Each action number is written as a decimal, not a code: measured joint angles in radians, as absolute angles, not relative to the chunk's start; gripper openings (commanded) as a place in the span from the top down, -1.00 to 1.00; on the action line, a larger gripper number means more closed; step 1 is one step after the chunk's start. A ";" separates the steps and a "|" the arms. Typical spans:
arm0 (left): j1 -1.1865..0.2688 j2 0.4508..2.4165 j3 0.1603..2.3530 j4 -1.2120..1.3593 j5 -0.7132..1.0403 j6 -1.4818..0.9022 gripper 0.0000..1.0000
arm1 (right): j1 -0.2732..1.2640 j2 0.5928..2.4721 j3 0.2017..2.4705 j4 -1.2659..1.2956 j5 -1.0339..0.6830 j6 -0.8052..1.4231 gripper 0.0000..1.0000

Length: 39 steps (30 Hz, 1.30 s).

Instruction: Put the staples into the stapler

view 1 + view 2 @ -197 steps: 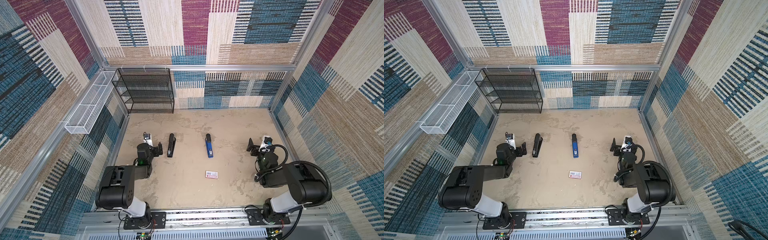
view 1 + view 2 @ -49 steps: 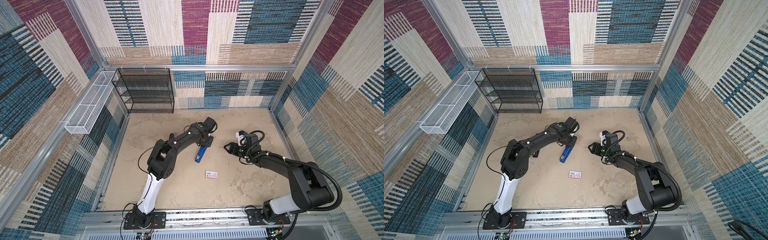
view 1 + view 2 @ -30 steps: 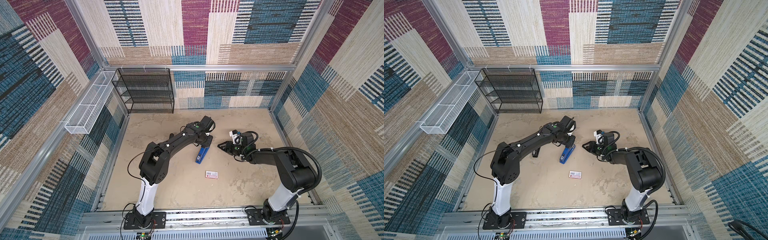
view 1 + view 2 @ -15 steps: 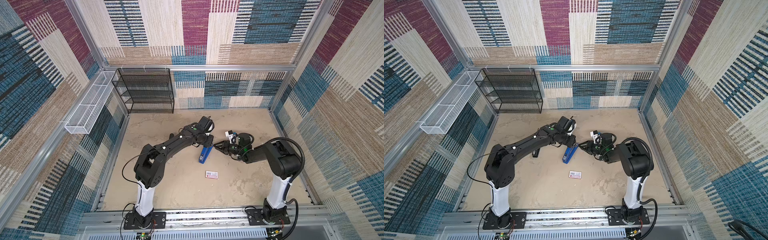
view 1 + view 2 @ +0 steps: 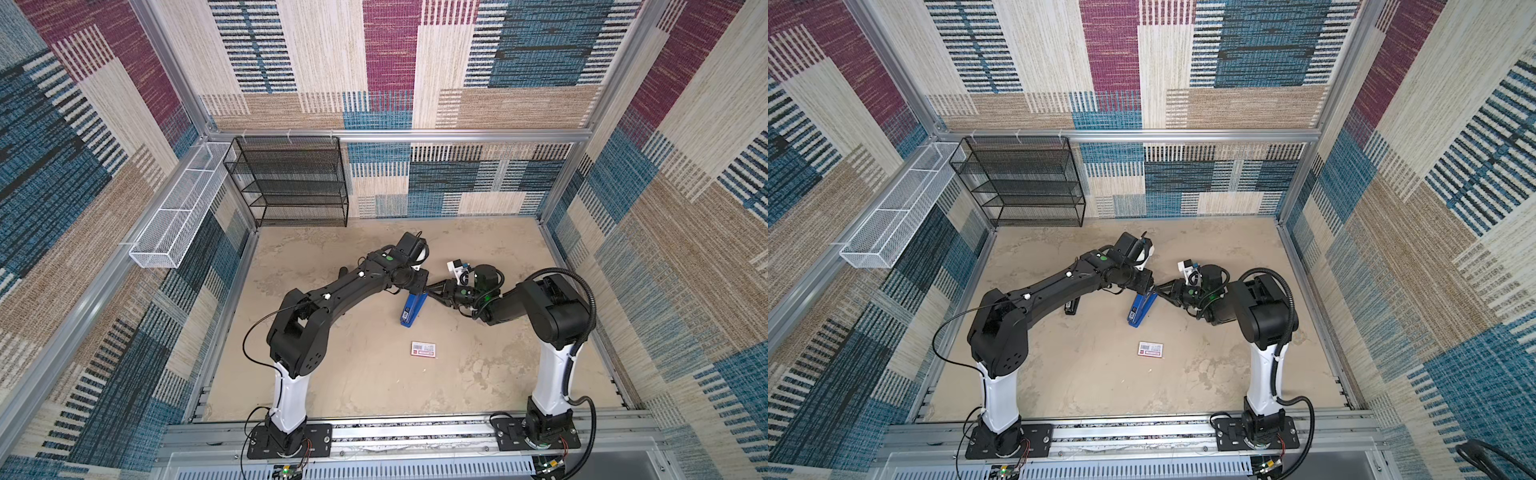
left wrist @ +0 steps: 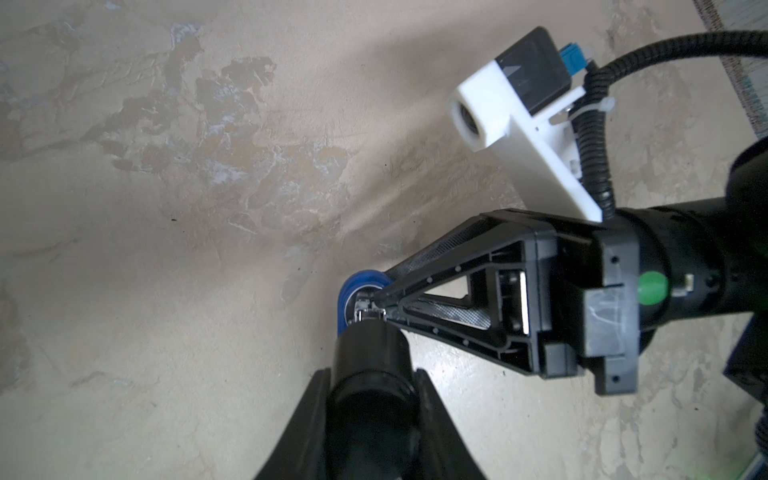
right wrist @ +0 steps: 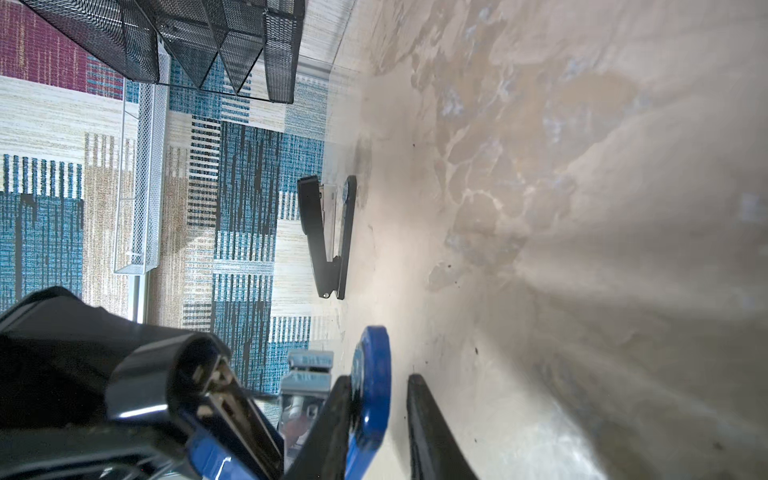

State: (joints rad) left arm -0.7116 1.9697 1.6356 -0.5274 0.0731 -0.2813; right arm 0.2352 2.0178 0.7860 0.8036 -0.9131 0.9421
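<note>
Tabletop [image 5: 357,374] of mottled beige bears blue stapler [image 5: 411,309], patchwork carpet walls [image 5: 457,62] around.

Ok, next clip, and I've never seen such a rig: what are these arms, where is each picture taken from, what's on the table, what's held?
These are two robot arms bolted at the near edge of a table, each ending in a two-fingered claw. The two wide pictures look down from overhead on the same scene; the two close-ups come from a camera on each arm's wrist. On the table are a blue stapler, a black stapler partly hidden under the left arm in both top views, and a small white-and-red staple box. The left claw is shut on the blue stapler's black upper part. The right claw straddles its blue base with a gap on one side, so it seems not yet closed.
</note>
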 measured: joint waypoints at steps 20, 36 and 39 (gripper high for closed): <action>-0.715 1.796 1.474 -0.429 0.048 -0.285 1.00 | 0.178 2.108 0.861 0.883 -0.954 1.025 1.00; -0.717 1.519 1.083 -0.193 0.025 -0.280 1.00 | 0.106 2.175 0.864 0.974 -0.931 1.111 1.00; -0.717 1.479 1.014 -0.146 0.023 -0.280 1.00 | 0.104 2.186 0.870 0.999 -0.931 1.121 1.00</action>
